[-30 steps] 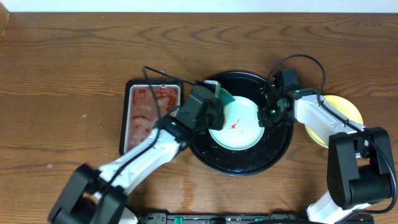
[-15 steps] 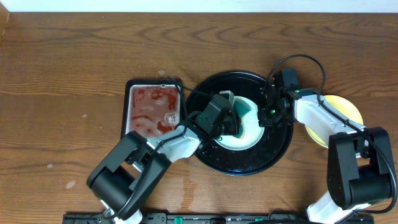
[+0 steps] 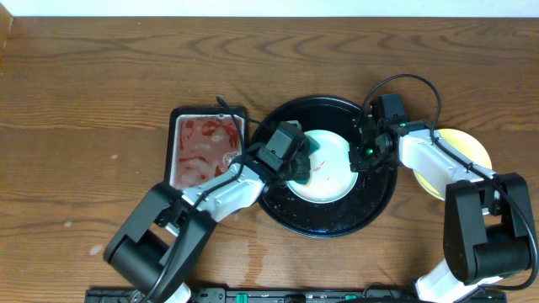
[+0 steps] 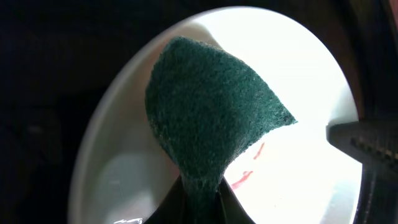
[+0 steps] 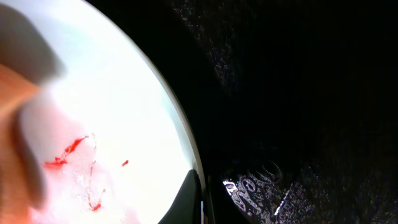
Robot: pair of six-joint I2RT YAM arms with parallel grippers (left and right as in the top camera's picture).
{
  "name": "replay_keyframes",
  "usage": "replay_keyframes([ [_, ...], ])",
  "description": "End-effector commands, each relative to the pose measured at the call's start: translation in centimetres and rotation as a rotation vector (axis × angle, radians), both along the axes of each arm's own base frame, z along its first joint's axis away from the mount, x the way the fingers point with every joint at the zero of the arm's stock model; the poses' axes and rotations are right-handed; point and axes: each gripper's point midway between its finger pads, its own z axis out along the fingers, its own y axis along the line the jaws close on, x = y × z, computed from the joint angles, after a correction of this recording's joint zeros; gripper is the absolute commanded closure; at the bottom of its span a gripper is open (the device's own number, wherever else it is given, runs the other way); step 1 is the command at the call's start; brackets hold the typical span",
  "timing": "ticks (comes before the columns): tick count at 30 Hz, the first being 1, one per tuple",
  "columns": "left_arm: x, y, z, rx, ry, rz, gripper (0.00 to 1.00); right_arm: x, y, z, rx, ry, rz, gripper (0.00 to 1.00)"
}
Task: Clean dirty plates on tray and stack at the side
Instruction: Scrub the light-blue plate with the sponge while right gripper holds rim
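Overhead: pressing green scouring pad (image 4: 211,112) onto smeared aqua plate (image 3: 335,175) in black tray (image 3: 370,204), with left gripper (image 4: 199,194) clamped on pad; pinching plate's rim with right gripper (image 5: 203,200); yellow plate (image 3: 473,146) aside on tabletop (image 3: 84,101).

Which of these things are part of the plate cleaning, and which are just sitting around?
In use: aqua plate, black tray, green sponge in left gripper, right gripper on the aqua plate's rim.
Sitting around: yellow plate, red-stained small tray.

Brown wood-grain table (image 3: 93,84), evenly lit
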Motion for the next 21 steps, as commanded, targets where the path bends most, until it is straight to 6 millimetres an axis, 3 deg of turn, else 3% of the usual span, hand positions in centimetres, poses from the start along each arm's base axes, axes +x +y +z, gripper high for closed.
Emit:
replay_keyframes([
  [1, 0.4, 0.7, 1.9, 0.016, -0.069, 0.01, 0.93, -1.2, -0.1, -1.1, -0.025, 0.029, 0.029, 0.99],
  [4, 0.2, -0.5, 2.7, -0.009, -0.097, -0.014, 0.93, -1.2, -0.1, -1.1, -0.024, 0.029, 0.029, 0.99],
  [12, 0.2, -4.2, 2.4, -0.115, -0.125, -0.007, 0.92, -1.2, -0.1, -1.1, -0.025, 0.03, 0.029, 0.99],
  [18, 1.0, -5.0, 0.9, -0.169, -0.098, 0.056, 0.92, -1.2, -0.1, -1.1, -0.025, 0.03, 0.029, 0.99],
  [21, 1.4, -4.5, -0.3, -0.143, -0.096, 0.075, 0.92, -1.2, -0.1, -1.1, -0.025, 0.03, 0.029, 0.99],
])
